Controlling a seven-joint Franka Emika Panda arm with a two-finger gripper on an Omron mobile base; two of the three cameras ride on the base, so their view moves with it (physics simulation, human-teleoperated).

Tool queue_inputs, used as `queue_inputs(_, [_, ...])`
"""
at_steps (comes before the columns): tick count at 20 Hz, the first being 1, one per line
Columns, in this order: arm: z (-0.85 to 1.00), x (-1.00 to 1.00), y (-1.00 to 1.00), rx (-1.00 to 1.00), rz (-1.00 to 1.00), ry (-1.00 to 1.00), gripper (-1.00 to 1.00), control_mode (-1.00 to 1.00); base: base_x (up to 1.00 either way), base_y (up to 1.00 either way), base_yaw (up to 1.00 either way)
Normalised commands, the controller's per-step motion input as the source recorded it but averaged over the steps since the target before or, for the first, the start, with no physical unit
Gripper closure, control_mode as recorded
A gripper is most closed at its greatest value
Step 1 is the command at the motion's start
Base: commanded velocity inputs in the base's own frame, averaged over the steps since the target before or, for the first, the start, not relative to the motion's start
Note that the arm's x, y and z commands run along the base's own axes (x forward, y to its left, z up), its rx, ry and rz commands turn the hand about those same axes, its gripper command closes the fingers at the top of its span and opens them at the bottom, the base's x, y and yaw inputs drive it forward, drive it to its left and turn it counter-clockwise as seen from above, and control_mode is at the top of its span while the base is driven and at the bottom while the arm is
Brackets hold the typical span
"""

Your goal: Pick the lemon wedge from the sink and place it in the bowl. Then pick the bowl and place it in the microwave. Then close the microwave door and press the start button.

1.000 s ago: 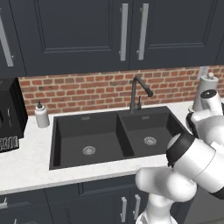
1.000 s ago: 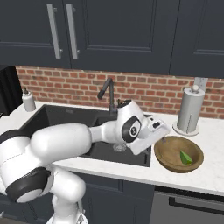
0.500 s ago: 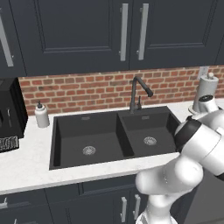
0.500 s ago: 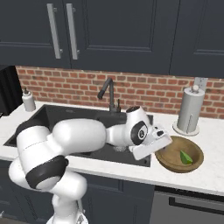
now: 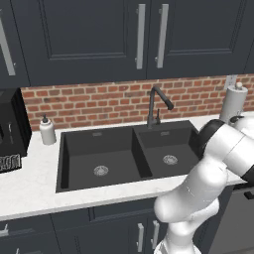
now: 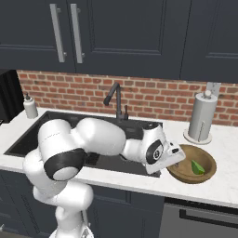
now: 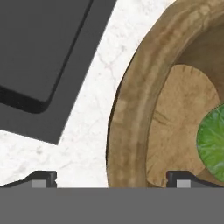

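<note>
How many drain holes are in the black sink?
2. One silver drain sits in the left basin of the sink, the other drain in the right basin, close to the robot's arm. None looks hidden.

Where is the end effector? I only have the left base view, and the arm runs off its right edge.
Observer: The end effector is over the near-left rim of the bowl, which stands on the counter right of the sink.
Operator: Is the lemon wedge in that bowl?
Observer: Yes. The wedge lies green on the bowl's floor, right of centre in the right base view.
Operator: Are the jaws shut on anything?
Observer: No. In the hand view the fingertips stand wide apart, one over the counter, the other over the bowl's inside, with the rim between them and nothing gripped.
</note>
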Motion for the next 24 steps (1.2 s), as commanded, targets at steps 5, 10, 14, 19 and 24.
queue_inputs(5, [-0.43, 0.39, -0.2, 0.03, 0.0, -0.15, -1.0, -1.0, 0.0, 0.0, 0.0])
queue_inputs(10, [-0.34, 0.38, -0.18, 0.0, 0.0, -0.17, -1.0, -1.0, 0.0, 0.0, 0.0])
queue_inputs(14, [-0.27, 0.33, -0.23, 0.0, 0.0, -0.08, 1.0, -1.0, 0.0, 0.0, 0.0])
queue_inputs(19, [-0.13, 0.16, -0.24, 0.02, 0.0, 0.08, 1.0, -1.0, 0.0, 0.0, 0.0])
queue_inputs(24, [0.17, -0.2, -0.03, 0.0, 0.0, 0.02, 1.0, -1.0, 0.0, 0.0, 0.0])
